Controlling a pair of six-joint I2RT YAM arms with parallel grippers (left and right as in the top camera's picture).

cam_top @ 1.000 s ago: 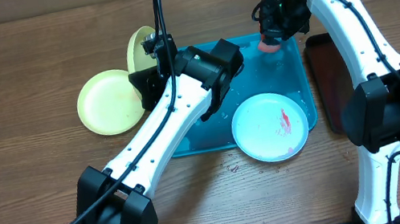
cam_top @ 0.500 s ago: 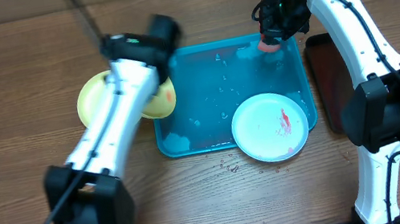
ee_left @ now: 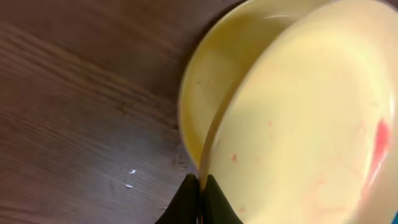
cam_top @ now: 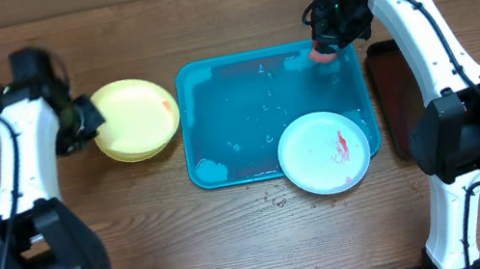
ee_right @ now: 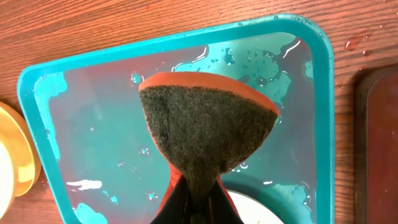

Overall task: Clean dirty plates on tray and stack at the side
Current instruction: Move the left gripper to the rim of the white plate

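One yellow-green plate lies on the table left of the teal tray, with another held above it. My left gripper is shut on the rim of the upper plate, which has a red smear; the lower plate shows beneath it. A pale blue plate with red smears sits at the tray's front right corner. My right gripper is shut on an orange sponge with a dark scouring face, held above the tray's wet back right corner.
A dark black-brown tray lies right of the teal tray, partly under my right arm; it also shows in the right wrist view. Water drops and puddles cover the teal tray's floor. The table is brown wood.
My left arm has swung left off the tray, carrying the yellow-green plate over the other one at the side. The right arm has not moved.
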